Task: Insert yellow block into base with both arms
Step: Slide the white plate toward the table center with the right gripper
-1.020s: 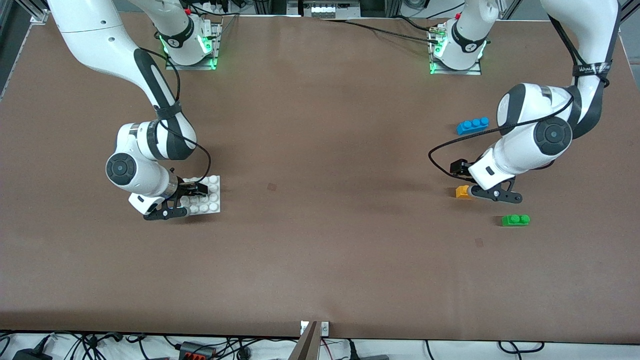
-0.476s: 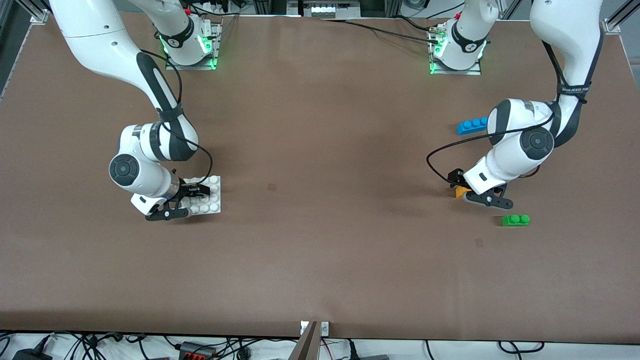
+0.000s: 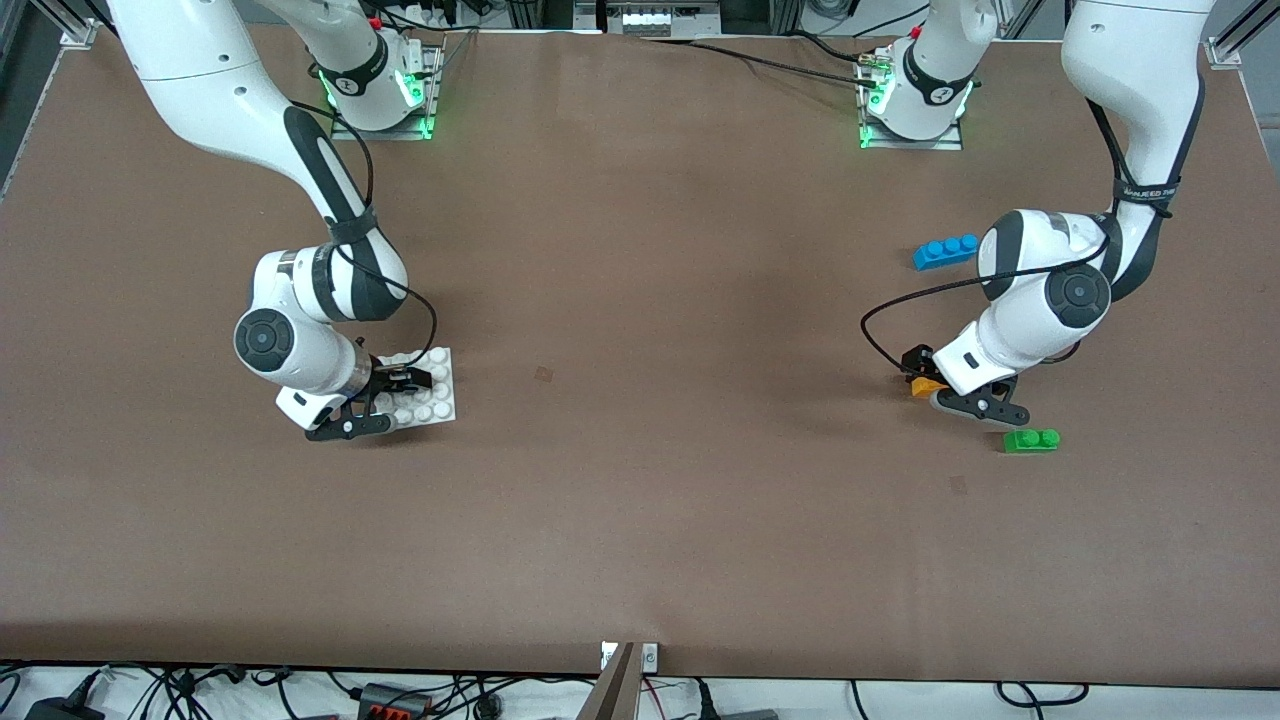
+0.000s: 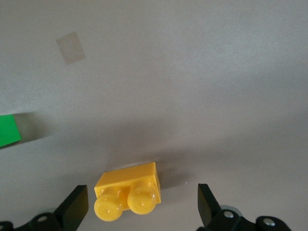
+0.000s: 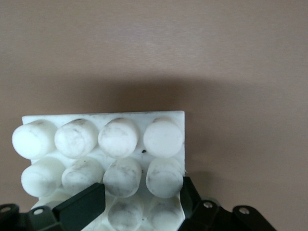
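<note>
The yellow block [image 3: 924,386] lies on the table at the left arm's end, studs toward the wrist camera [image 4: 127,191]. My left gripper [image 3: 945,385] is low over it, open, one finger on each side with gaps [image 4: 142,206]. The white base [image 3: 440,385] is at the right arm's end. My right gripper [image 3: 385,402] is part open at the base, one finger at its edge and one among the studs [image 5: 137,202]. The base [image 5: 120,137] casts a shadow on the table; I cannot tell if it is lifted.
A green two-stud brick [image 3: 1031,440] lies beside the left gripper, nearer the front camera, and its corner shows in the left wrist view [image 4: 7,130]. A blue three-stud brick [image 3: 945,250] lies farther from that camera. Small tape patches [image 3: 543,374] mark the table.
The right gripper has shifted the base a little toward the table's middle and turned it. The left gripper has moved over the yellow block and now straddles it.
</note>
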`<move>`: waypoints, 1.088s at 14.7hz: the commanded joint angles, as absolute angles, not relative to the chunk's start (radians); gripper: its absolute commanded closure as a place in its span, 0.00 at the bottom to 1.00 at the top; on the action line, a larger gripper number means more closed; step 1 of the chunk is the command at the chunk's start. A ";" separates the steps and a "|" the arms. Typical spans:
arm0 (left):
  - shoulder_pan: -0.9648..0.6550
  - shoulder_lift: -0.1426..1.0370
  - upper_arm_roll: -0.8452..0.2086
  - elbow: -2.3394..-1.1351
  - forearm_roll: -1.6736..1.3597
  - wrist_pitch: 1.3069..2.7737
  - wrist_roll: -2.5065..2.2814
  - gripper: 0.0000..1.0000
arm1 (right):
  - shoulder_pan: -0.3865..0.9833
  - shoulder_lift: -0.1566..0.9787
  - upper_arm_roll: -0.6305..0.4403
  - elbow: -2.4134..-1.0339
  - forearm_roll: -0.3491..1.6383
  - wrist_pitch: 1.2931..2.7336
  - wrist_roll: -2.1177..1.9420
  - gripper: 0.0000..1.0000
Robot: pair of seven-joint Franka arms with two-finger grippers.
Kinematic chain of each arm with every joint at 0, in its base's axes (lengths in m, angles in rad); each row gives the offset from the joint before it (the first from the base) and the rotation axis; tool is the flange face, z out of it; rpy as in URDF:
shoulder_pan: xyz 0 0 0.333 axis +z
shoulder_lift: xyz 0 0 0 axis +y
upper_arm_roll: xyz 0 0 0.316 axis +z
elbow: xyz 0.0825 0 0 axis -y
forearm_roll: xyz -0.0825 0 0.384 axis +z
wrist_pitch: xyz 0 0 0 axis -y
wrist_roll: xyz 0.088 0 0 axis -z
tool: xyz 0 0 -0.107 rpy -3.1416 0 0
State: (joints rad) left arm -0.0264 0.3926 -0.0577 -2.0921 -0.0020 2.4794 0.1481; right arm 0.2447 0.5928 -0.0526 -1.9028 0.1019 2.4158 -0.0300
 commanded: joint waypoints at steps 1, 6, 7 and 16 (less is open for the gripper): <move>0.002 0.402 -0.064 -2.098 0.021 2.511 0.182 0.00 | 0.279 0.606 -0.046 -1.905 0.115 2.436 -0.018 0.28; 0.003 0.402 -0.064 -2.132 0.021 2.557 0.184 0.00 | 0.380 0.646 -0.046 -1.872 0.352 2.436 -0.017 0.31; 0.003 0.403 -0.064 -2.132 0.021 2.559 0.186 0.00 | 0.403 0.659 -0.046 -1.849 0.389 2.433 -0.018 0.38; 0.012 0.411 -0.064 -2.155 0.021 2.594 0.192 0.00 | 0.615 0.808 -0.049 -1.634 0.423 2.436 0.270 0.46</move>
